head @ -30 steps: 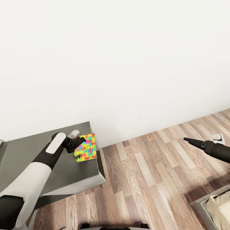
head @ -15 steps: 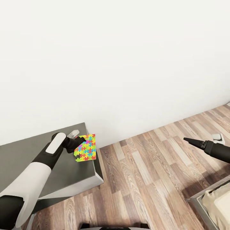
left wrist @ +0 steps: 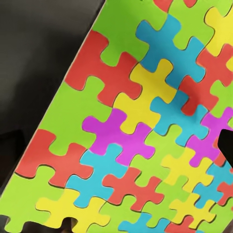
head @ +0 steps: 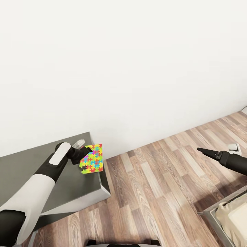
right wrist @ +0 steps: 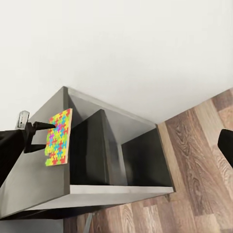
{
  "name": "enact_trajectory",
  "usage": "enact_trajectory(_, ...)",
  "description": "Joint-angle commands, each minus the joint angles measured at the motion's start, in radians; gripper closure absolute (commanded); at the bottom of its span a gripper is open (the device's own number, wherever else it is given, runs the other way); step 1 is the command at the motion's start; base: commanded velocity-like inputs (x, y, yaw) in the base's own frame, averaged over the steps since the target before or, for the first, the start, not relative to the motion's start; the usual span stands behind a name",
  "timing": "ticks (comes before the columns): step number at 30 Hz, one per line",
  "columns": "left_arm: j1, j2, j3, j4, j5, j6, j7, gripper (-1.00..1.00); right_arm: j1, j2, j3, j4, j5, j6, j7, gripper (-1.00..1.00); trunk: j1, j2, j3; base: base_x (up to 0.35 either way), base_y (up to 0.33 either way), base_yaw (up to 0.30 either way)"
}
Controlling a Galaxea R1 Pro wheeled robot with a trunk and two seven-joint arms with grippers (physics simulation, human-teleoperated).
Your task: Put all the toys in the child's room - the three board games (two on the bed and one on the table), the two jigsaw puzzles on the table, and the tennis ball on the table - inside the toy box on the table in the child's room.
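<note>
The left hand [head: 86, 151] grips a jigsaw puzzle [head: 91, 158] by one edge and holds it tilted, lifted off the dark grey surface [head: 20, 168] near the surface's corner by the white wall [head: 137, 68]. In the right wrist view the puzzle [right wrist: 58, 137] stands nearly upright above the grey top. The right hand [head: 202, 150] hangs out over the wood floor [head: 154, 185], well apart from the surface, its fingers spread open and holding nothing. A corner of the bed [head: 233, 216] shows low on the right.
</note>
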Motion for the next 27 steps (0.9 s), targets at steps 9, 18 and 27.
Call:
enact_trajectory(9,-0.001,0.002,-0.003,-0.001,0.009,-0.001,0.009,-1.00,-0.001,0.000,-0.001,0.000,0.008,0.004,0.008,-1.00,0.001,-0.002,-0.001,0.000,0.000,-0.035)
enact_trajectory(18,-0.001,0.002,-0.003,-0.001,0.009,-0.001,0.009,-1.00,-0.001,0.000,-0.001,0.000,0.008,0.004,0.008,-1.00,0.001,-0.002,-0.001,0.000,0.000,-0.008)
enact_trajectory(27,-0.001,0.002,-0.003,-0.001,0.010,-0.001,0.008,-1.00,-0.001,0.001,0.000,0.000,0.008,0.004,0.008,-1.00,0.001,-0.002,-0.001,0.000,0.000,-0.002)
